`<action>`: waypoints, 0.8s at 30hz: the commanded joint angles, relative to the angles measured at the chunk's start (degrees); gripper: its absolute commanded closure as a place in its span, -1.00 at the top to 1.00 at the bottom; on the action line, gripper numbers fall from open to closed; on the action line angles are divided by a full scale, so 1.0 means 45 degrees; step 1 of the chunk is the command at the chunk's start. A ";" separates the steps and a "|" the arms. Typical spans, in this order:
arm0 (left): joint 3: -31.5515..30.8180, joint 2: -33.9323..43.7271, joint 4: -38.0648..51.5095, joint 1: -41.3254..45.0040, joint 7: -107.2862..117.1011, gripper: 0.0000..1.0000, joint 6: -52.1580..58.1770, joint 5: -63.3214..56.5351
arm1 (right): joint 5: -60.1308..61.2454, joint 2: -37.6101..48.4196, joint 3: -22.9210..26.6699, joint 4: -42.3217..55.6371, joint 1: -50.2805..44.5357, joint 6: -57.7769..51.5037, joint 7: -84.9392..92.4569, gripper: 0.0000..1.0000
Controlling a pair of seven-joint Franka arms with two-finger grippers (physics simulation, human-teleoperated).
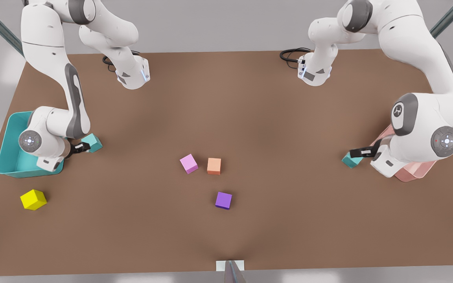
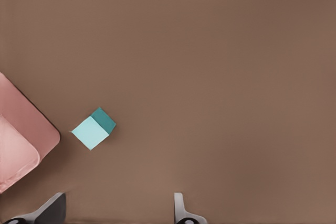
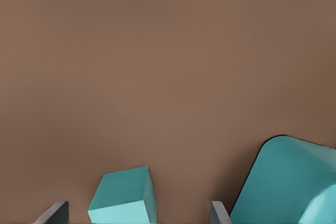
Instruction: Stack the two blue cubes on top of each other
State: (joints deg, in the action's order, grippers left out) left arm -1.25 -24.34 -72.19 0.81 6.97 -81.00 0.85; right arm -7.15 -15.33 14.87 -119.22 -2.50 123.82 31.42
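One blue cube (image 1: 351, 160) lies on the brown table at the front view's right, beside the pink bin; in the left wrist view this cube (image 2: 93, 128) sits ahead of my left gripper (image 2: 116, 208), whose fingers stand wide open and clear of it. The left gripper (image 1: 362, 151) hovers well above and short of that cube. The other blue cube (image 1: 92, 142) rests at the front view's left beside the teal bin. My right gripper (image 1: 79, 148) is open, and in the right wrist view the cube (image 3: 123, 198) lies between its spread fingers (image 3: 55, 212), untouched.
A teal bin (image 1: 12, 157) (image 3: 283, 182) stands at the front view's left edge and a pink bin (image 1: 411, 173) (image 2: 21, 140) at its right edge. Mid-table lie a pink cube (image 1: 188, 163), an orange cube (image 1: 214, 166) and a purple cube (image 1: 223, 200). A yellow cube (image 1: 33, 199) sits front left.
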 commanded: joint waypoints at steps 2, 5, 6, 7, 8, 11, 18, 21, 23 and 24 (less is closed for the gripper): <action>0.0023 -0.0217 -0.0031 -0.0161 0.0422 1.00 -0.0281 -0.0481 | -0.0268 -0.0206 -0.0003 0.0009 -0.0049 0.2249 0.5634 1.00; 0.0023 -0.0314 -0.0168 -0.0962 0.1224 1.00 -0.0847 -0.0345 | -0.0248 -0.0460 -0.0022 0.0165 -0.0049 0.2874 0.6805 1.00; 0.0004 -0.0392 -0.0226 -0.1196 0.1282 1.00 -0.0906 -0.0287 | -0.0248 -0.0421 -0.0022 0.0165 -0.0049 0.2894 0.7234 1.00; 0.0004 -0.0373 -0.0578 -0.1819 0.1749 1.00 -0.1100 0.0394 | -0.0209 -0.0324 -0.0022 0.0146 -0.0049 0.2836 0.7529 1.00; 0.0004 -0.0353 -0.0812 -0.1958 0.3018 1.00 -0.1530 0.0553 | -0.0170 -0.0206 -0.0022 0.0009 -0.0030 0.2738 0.7958 1.00; 0.0023 -0.0549 -0.0832 -0.2427 0.7161 1.00 -0.2800 0.2351 | -0.0150 -0.0323 -0.0022 -0.0089 -0.0030 0.2349 0.9520 1.00; -0.0602 0.1755 -0.6281 -0.2525 0.7142 1.00 -0.5476 0.1922 | -0.0150 -0.0460 0.0017 -0.0343 0.0185 0.2894 0.9892 1.00; -0.0797 0.2342 -0.7961 -0.2544 0.7239 1.00 -0.7233 0.1530 | -0.0150 -0.0226 -0.0003 -0.0635 0.0185 0.2797 0.9873 1.00; -0.0816 0.2966 -0.9677 -0.2661 0.7298 1.00 -0.9691 0.1530 | -0.0073 -0.0109 -0.0003 -0.0850 0.0185 0.2777 0.9834 1.00; -0.0816 0.2947 -0.9719 -0.2642 0.7279 1.00 -0.9870 0.1530 | -0.0053 -0.0109 -0.0022 -0.1025 0.0185 0.2816 0.9795 1.00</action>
State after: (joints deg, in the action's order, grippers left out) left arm -4.87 -11.70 -114.89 -11.06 27.04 -111.97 8.15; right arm -7.60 -15.98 14.78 -123.44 -1.68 135.98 61.64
